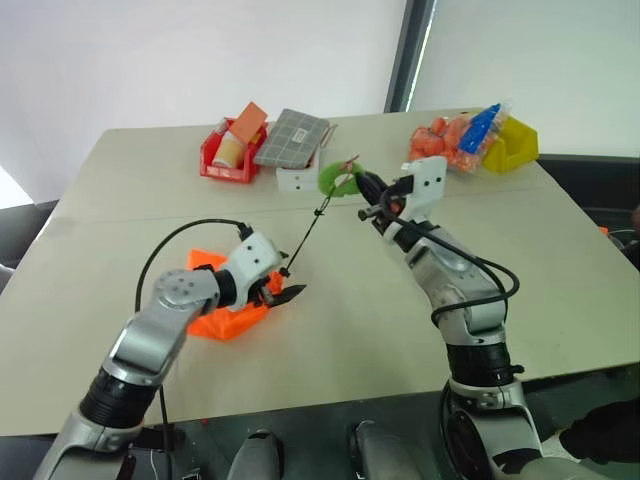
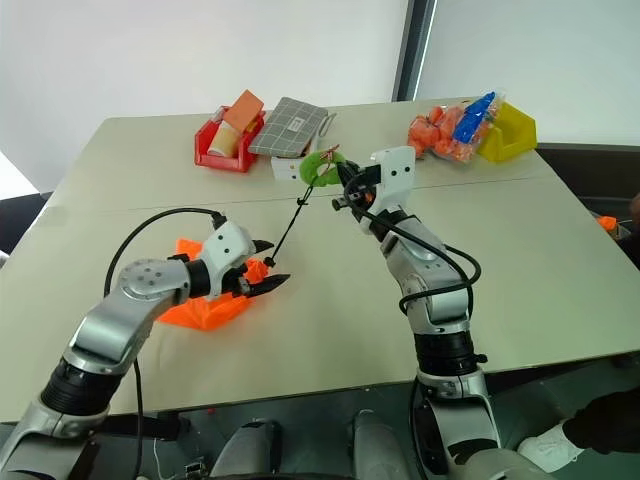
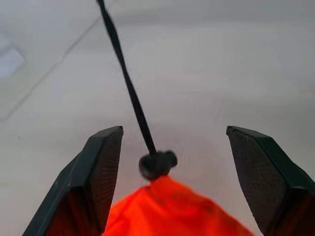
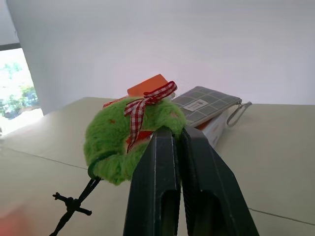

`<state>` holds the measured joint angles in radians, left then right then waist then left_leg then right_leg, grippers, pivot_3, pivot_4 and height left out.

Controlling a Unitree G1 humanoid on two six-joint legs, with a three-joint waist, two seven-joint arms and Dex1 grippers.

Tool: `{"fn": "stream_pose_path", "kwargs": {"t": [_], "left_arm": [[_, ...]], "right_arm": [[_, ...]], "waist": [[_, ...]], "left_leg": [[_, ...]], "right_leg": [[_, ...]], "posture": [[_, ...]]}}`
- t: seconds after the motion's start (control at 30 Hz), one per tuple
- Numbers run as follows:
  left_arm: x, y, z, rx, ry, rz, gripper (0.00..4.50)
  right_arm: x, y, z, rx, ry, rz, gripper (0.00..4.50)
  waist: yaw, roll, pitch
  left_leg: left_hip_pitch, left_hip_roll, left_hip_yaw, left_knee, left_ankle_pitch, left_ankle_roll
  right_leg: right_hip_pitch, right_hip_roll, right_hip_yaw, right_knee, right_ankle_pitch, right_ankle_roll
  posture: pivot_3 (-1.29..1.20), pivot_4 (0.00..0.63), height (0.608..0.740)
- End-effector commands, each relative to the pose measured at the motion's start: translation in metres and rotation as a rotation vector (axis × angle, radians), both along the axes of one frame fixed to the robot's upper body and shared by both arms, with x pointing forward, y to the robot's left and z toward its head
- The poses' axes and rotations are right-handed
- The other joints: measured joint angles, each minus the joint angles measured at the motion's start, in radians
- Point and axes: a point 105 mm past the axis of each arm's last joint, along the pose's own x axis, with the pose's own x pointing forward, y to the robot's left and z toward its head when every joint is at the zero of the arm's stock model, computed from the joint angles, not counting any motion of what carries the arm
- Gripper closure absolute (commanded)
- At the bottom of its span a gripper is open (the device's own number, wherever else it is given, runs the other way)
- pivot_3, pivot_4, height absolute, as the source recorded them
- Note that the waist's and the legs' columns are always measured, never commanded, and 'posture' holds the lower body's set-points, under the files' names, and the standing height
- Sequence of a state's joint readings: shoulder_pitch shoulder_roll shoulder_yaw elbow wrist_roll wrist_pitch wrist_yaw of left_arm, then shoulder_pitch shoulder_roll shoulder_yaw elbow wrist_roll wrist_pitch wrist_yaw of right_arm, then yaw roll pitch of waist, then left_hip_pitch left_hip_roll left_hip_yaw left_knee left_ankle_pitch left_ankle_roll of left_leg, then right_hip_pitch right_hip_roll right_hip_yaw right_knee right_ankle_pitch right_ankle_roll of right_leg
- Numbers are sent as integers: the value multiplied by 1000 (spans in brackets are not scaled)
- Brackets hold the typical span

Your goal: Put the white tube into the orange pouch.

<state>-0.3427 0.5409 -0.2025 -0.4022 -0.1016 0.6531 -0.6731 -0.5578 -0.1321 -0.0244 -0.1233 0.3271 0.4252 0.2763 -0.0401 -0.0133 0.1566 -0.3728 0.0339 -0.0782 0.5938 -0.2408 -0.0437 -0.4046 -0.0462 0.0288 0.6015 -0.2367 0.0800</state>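
The orange pouch (image 1: 222,314) lies on the table at the left, its gathered top (image 3: 167,206) turned toward the middle. My left gripper (image 1: 284,290) is open, one finger on each side of that top and the black cord lock (image 3: 157,164). A thin black cord (image 1: 310,235) runs taut from the lock up to the fluffy green tag (image 1: 340,180). My right gripper (image 1: 366,190) hangs above the table's middle, shut on that tag (image 4: 133,137). The white tube is out of view.
At the back stand a red bin (image 1: 212,160) with an orange box, a grey checked case (image 1: 292,135) and a white box (image 1: 298,178). Back right are a clear bag of orange balls (image 1: 440,145), a blue packet (image 1: 480,128) and a yellow bin (image 1: 515,145).
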Motion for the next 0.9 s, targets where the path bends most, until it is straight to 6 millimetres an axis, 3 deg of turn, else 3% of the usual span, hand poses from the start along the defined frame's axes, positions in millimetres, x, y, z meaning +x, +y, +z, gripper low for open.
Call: {"fn": "stream_pose_path", "kwargs": {"t": [0.03, 0.17, 0.33, 0.9], "left_arm": [[-6, -10, 9, 0, -84, 97, 922], [-3, 0, 4, -16, -72, 256, 922], [-4, 10, -8, 31, -39, 300, 922], [-1, 1, -13, 122, -83, 230, 922]], "right_arm": [[-8, 8, 22, 23, -95, 36, 4500], [-10, 15, 25, 23, -111, 74, 4500], [-14, 20, 26, 18, -127, 107, 4500], [-16, 19, 24, 8, -131, 96, 4500]], "waist": [[-1, 0, 0], [-4, 0, 0], [-3, 0, 0], [-2, 0, 0]], "left_leg": [[0, 0, 0, 0, 0, 0], [0, 0, 0, 0, 0, 0], [1, 0, -1, 0, 0, 0], [0, 0, -1, 0, 0, 0]], "right_leg": [[0, 0, 0, 0, 0, 0], [0, 0, 0, 1, 0, 0], [0, 1, 0, 1, 0, 0], [0, 0, 0, 1, 0, 0]], "posture": [[0, 150, 740], [0, 150, 740], [0, 150, 740], [0, 150, 740]]}}
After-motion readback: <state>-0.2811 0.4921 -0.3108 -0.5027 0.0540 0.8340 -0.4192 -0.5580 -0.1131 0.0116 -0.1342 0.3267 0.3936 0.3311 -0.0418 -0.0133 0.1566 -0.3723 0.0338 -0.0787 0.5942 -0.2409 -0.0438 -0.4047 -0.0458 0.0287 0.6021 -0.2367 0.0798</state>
